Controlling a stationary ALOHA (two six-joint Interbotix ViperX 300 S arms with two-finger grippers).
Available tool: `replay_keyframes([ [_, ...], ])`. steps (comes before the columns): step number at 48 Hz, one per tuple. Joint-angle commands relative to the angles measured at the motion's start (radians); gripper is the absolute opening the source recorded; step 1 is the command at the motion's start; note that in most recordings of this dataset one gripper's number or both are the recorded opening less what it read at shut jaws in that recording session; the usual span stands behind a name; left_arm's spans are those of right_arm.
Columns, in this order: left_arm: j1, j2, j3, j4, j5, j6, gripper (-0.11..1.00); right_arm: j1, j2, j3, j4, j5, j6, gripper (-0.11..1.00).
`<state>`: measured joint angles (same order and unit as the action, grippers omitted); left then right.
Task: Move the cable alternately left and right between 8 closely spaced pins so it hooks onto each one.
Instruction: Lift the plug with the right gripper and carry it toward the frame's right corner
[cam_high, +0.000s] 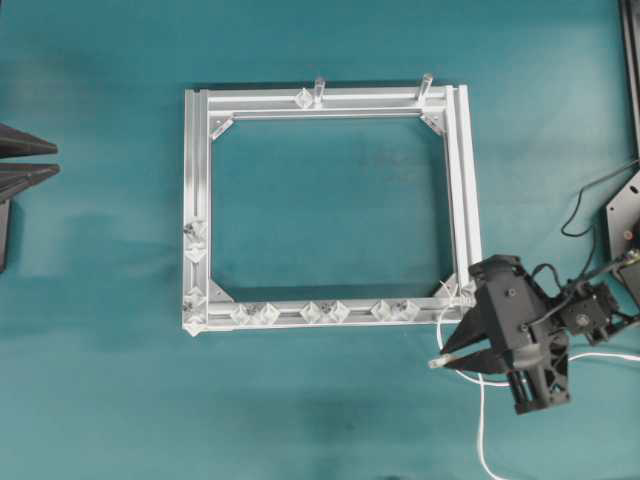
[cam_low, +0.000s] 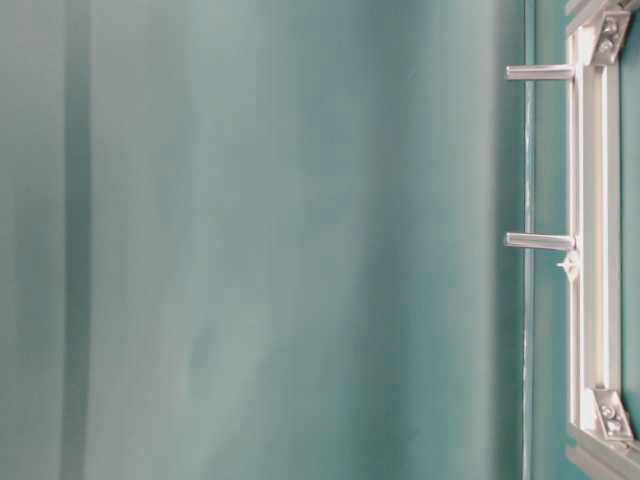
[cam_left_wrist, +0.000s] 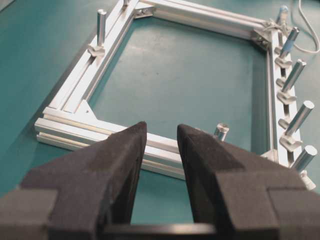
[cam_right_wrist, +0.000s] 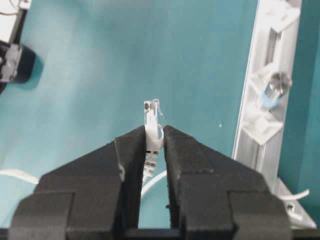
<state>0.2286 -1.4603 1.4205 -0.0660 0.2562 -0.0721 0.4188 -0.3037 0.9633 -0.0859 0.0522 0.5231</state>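
Note:
The silver frame (cam_high: 330, 100) lies flat on the teal table. The pins (cam_high: 325, 312) stand in a row along its near rail; the left wrist view has them down the right rail (cam_left_wrist: 299, 116). My right gripper (cam_high: 447, 355) hovers just off the frame's near right corner, shut on the cable's whitish plug tip (cam_right_wrist: 152, 125), which pokes out past the fingertips. The white cable (cam_high: 481, 420) trails loosely behind it over the table. My left gripper (cam_left_wrist: 161, 131) waits at the far left, open with nothing between its fingers, pointing toward the frame's left rail.
Two silver metal pins (cam_high: 320, 88) (cam_high: 426, 82) rise from the frame's far rail, also seen from table level (cam_low: 540, 241). Two more small studs (cam_high: 195, 240) sit on the left rail. Thin black robot wires (cam_high: 580, 215) hang at the right edge.

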Motion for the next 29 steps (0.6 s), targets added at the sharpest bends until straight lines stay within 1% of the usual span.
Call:
replay_keyframes([
  [1, -0.003, 0.012, -0.012, 0.003, -0.005, -0.006, 0.35, -0.005, -0.023, 0.006, 0.003, -0.008, 0.008, 0.13],
  [8, -0.003, 0.014, -0.012, 0.003, -0.005, -0.006, 0.35, -0.026, -0.029, 0.018, 0.003, 0.031, 0.066, 0.13],
  [14, -0.003, 0.014, -0.012, 0.003, -0.005, -0.006, 0.35, -0.061, -0.029, 0.003, 0.003, 0.107, 0.109, 0.13],
  [23, -0.003, 0.014, -0.012, 0.003, -0.005, -0.006, 0.35, -0.107, -0.028, -0.038, 0.003, 0.219, 0.137, 0.13],
  [29, -0.003, 0.014, -0.012, 0.003, -0.005, -0.006, 0.35, -0.135, -0.028, -0.052, 0.003, 0.244, 0.138, 0.13],
])
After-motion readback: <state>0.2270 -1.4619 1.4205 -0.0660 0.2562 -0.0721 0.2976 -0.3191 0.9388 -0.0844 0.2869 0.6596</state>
